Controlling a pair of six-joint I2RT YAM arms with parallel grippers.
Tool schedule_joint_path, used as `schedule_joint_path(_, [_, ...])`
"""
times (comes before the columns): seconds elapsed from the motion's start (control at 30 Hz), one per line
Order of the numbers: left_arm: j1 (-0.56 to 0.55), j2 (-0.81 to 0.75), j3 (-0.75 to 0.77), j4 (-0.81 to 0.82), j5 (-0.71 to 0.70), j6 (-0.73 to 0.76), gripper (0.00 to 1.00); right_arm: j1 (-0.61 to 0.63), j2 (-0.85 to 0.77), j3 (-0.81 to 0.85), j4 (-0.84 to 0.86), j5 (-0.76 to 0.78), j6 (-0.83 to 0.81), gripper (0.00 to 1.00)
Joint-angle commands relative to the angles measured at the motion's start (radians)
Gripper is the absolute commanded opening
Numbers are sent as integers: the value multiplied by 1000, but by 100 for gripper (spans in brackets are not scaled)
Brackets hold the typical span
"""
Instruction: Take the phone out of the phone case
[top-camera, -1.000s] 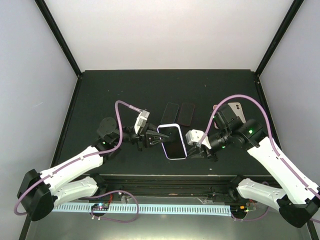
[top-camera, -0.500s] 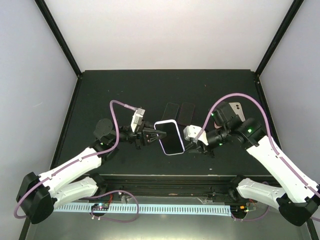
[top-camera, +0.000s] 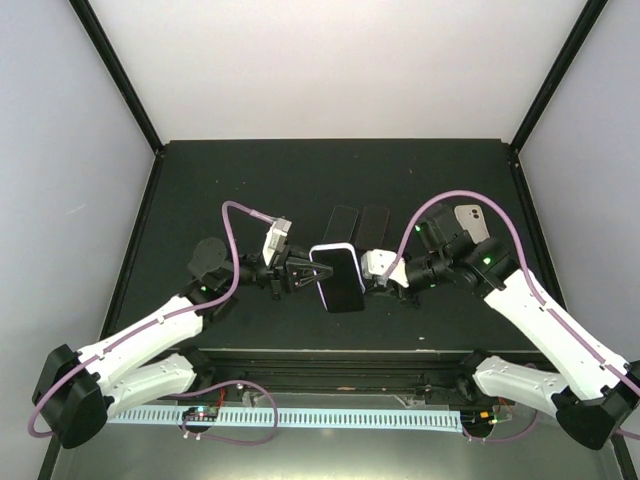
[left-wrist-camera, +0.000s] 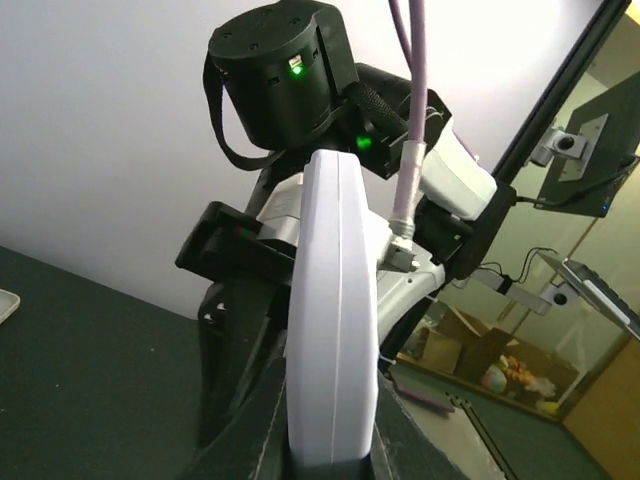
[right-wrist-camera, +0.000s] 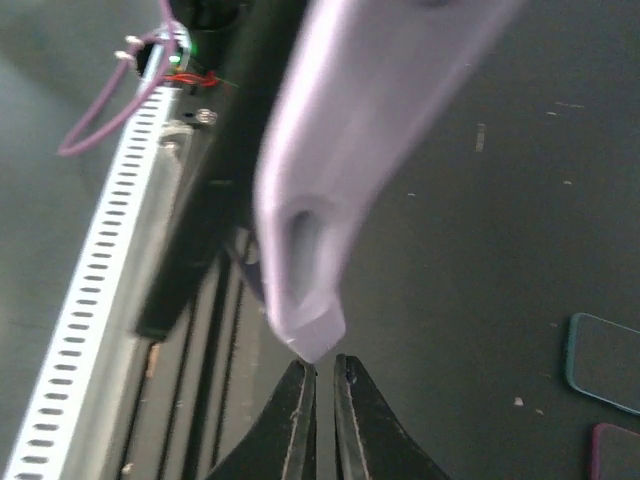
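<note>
Both arms reach inward, left gripper (top-camera: 300, 272) and right gripper (top-camera: 380, 275) facing (both clamped).

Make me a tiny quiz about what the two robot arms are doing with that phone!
1. True or false: the cased phone lies flat on the table.
2. Who grips it? A) only the left gripper B) only the right gripper C) both
3. How many dark slabs lie on the table just beyond it?
Key: 1 false, it is held up between the grippers; 2 C; 3 two.
</note>
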Motion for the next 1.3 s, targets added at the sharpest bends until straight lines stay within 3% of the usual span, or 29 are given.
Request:
schedule_joint_path(0.0, [-55,-36,4,100,174,-120,2,-18,25,-26,430,274,181,6])
schedule_joint_path(0.07, [-55,-37,0,101,172,-128,2,-18,28,-45,525,318,296,5])
schedule_joint_path(0.17, [-54,-56,-13,48,124,-92,2,-18,17,-47,537,240,356,6])
schedule_joint_path(0.3, [-53,-77,-19,-23,56,-37,1,-20,-40,-40,471,103,357,17])
schedule_joint_path(0.53, [-44,-116,-24,-110,-84,21,2,-22,-137,2,346,158,410,21])
schedule_joint_path(0.77, [-20,-183,-4,-306,-349,84,1,-27,-142,4,159,129,325,44])
schedule_joint_path(0.97, [-14,-178,-28,-228,-275,78,2,-27,-108,-83,34,-40,165,48])
schedule_joint_path(1.27, [-15,-153,-18,-178,-220,55,2,-25,-100,-145,113,-112,195,41])
